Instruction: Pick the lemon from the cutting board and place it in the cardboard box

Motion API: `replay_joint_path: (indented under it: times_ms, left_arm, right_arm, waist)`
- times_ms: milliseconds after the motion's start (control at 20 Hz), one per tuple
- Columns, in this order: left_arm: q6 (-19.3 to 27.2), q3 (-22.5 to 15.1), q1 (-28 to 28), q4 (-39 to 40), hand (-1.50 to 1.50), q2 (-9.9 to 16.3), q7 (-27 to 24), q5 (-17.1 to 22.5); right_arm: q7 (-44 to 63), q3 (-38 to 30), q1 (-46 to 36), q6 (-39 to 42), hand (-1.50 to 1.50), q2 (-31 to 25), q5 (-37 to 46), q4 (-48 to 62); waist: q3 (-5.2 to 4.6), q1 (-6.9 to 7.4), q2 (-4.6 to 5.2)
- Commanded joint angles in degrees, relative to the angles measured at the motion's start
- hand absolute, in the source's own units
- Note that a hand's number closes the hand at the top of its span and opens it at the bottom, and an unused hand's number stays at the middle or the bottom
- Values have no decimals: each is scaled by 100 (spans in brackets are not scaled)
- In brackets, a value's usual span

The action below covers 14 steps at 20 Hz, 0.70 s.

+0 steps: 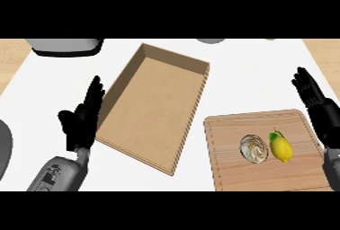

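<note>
right hand spread, idle | lemon just left, below fingertips | swing in, clear the probable shell

Pretty plain setup tbh. Big white counter filling nearly everything, evenly lit, only soft shadows. Pale wood surface peeking past the counter's far left corner, same wood past its far right corner. Grey-and-black rounded thing parked at the counter's far left end, cut off up top, can't tell what. Small grey round bit at the far edge near the middle. Dark grey curved shape poking in over the counter's left edge. No walls, floor or windows in sight.
</note>
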Motion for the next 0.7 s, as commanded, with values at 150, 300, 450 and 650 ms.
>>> replay_joint_path:
  times_ms: [150,300,450,650]
  left_arm:
    - [-91,551,274,303,0,1339,90,-568]
    - [-82,369,473,404,0,1326,126,-662]
    - [-159,568,712,542,0,1682,91,-696]
    - [-559,762,770,753,0,1827,-206,-493]
  right_arm:
    - [-287,-189,259,1653,-150,-403,-963,311]
    - [-885,265,-194,1499,-150,-1763,987,-335]
    - [-2007,726,863,1405,-150,-1782,1870,217]
    - [-3729,222,874,2223,-150,-1076,576,1827]
  waist:
    - [-26,8,204]
    - [-188,291,36]
    - [-10,44,218]
    - [-3,130,265]
